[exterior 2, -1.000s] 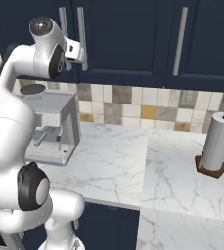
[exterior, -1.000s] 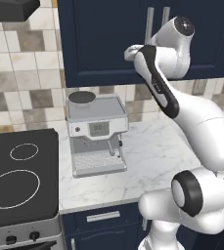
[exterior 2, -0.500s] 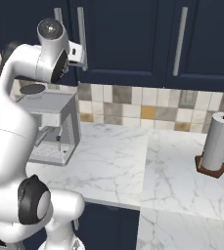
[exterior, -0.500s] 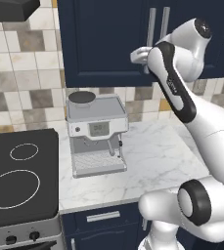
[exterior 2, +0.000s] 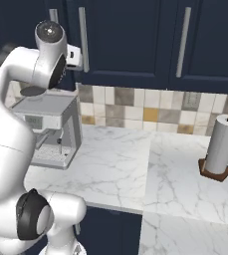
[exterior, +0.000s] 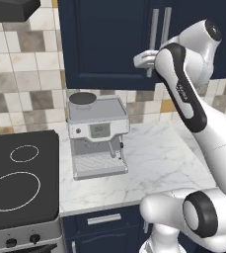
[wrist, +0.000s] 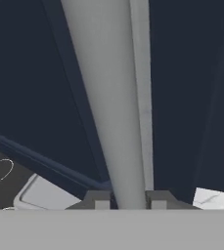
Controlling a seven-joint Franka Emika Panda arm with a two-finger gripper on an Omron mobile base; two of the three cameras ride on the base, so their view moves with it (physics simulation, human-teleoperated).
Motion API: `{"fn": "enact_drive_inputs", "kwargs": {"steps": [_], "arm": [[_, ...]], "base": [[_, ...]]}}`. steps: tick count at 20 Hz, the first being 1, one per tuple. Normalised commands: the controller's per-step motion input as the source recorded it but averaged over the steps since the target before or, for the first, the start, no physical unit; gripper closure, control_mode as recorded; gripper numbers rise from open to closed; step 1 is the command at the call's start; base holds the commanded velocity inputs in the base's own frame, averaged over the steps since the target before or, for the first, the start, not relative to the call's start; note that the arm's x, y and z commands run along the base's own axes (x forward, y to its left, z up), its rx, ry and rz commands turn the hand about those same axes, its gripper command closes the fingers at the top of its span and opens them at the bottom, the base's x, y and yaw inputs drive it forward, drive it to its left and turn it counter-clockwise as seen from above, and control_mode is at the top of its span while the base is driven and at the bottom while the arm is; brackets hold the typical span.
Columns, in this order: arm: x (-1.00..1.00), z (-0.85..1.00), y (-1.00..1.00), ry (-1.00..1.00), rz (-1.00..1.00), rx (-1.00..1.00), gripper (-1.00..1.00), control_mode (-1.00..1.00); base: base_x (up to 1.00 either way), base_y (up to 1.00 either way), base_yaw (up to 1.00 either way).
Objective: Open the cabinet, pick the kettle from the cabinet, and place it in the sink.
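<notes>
In the left base view, the black cooktop [exterior: 20, 183] occupies the lower left of the frame, and a grey coffee machine [exterior: 97, 136] stands just right of it on the white marble worktop [exterior: 156, 158] at centre. Above, the navy cabinet [exterior: 109, 44] fills the upper middle of the frame with its left door slightly open. The pincer [exterior: 145, 61] sits at upper centre right, against the lower part of a vertical silver handle [exterior: 154, 29]. In the hand view, that handle [wrist: 111, 97] runs from the top of the frame down between the two dark fingertips [wrist: 98, 200], which are pinched against it on either side. In the right base view, the pincer [exterior 2: 77, 56] appears at upper left at the same bar, and a paper towel roll [exterior 2: 220, 147] stands upright on its wooden holder at the right edge of the worktop. Kettle and sink cannot be located in these frames.
</notes>
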Motion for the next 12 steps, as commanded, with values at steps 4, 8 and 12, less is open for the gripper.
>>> {"fn": "enact_drive_inputs", "kwargs": {"steps": [4,8,12], "arm": [[-0.42,0.03,0.36,0.00,0.00,0.00,1.00,-1.00],[-0.41,0.02,0.36,0.00,0.00,0.00,1.00,-1.00],[-0.42,0.02,0.36,0.00,0.00,0.00,1.00,-1.00]], "base": [[0.00,0.00,0.00],[0.00,0.00,0.00],[0.00,0.00,0.00]]}}
